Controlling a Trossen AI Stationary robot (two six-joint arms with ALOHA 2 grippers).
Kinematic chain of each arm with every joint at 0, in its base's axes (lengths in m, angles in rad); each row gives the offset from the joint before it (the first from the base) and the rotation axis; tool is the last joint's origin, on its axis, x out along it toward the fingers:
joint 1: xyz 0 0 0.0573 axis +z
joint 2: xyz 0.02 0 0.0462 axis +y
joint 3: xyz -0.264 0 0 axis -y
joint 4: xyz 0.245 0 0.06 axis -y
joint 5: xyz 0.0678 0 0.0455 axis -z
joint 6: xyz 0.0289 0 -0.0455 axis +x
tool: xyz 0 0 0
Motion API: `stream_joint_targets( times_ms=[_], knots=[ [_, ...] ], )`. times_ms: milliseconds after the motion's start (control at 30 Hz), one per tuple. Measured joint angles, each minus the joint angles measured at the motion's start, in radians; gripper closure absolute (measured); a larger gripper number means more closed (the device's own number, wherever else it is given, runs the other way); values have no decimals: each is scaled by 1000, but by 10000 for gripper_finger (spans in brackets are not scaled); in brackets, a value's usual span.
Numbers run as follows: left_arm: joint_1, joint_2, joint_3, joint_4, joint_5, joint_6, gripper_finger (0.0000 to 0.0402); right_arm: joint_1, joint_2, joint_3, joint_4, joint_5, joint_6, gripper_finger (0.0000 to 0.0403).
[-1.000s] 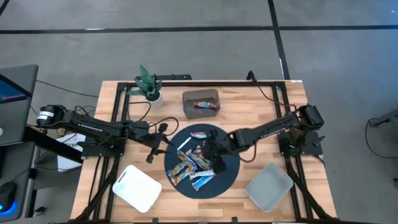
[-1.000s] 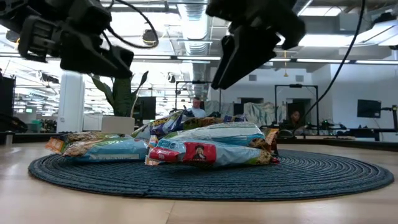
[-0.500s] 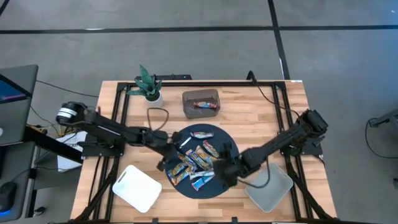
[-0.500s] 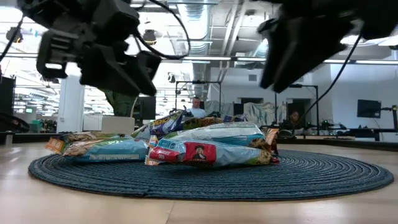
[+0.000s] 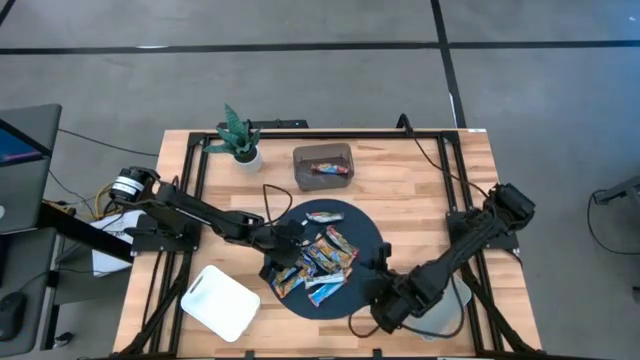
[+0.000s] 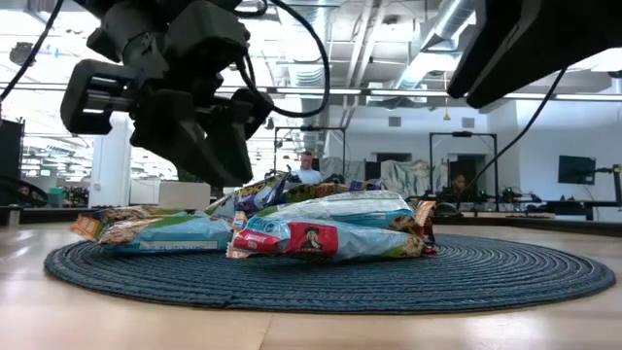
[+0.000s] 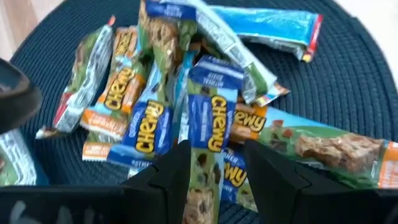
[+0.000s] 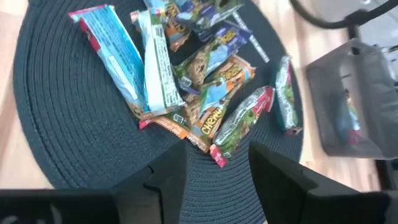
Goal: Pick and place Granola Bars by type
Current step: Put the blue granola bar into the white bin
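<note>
The granola bars [image 5: 316, 262] lie heaped on a round dark woven mat [image 5: 362, 232]; their wrappers are blue, orange and red-edged. One blue-white bar [image 5: 322, 216] lies apart toward the far side. My left gripper [image 5: 287, 243] hangs open over the left of the heap. In the left wrist view its fingers [image 7: 216, 165] stand above a blue bar [image 7: 208, 124] without touching it. My right gripper [image 8: 217, 168] is open, above the mat's near right edge [image 5: 384, 272], looking back at the heap [image 8: 199, 81].
A clear box [image 5: 323, 166] with a bar inside stands at the far side. A white tray [image 5: 220, 301] sits near left, and a grey tray [image 5: 452, 300] near right lies partly under my right arm. A potted plant [image 5: 238, 136] is at the far left. People sit in the room beyond [image 6: 308, 167].
My left gripper has moved right, from beside the mat to over the heap, and has come lower. My right gripper has drawn back from above the heap toward the table's near right edge, moving toward the upper right edge of the low view. The bars have stayed put.
</note>
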Motion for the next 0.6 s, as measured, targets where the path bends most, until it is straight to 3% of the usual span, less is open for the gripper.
stream_joint_targets(
  times_ms=[333,600],
  knots=[
    [-1,18,-1,-30,-50,-6,256,53,0,0,3,121,35,248],
    [0,34,-1,-32,-19,-9,256,57,0,0,4,127,42,255]
  ],
)
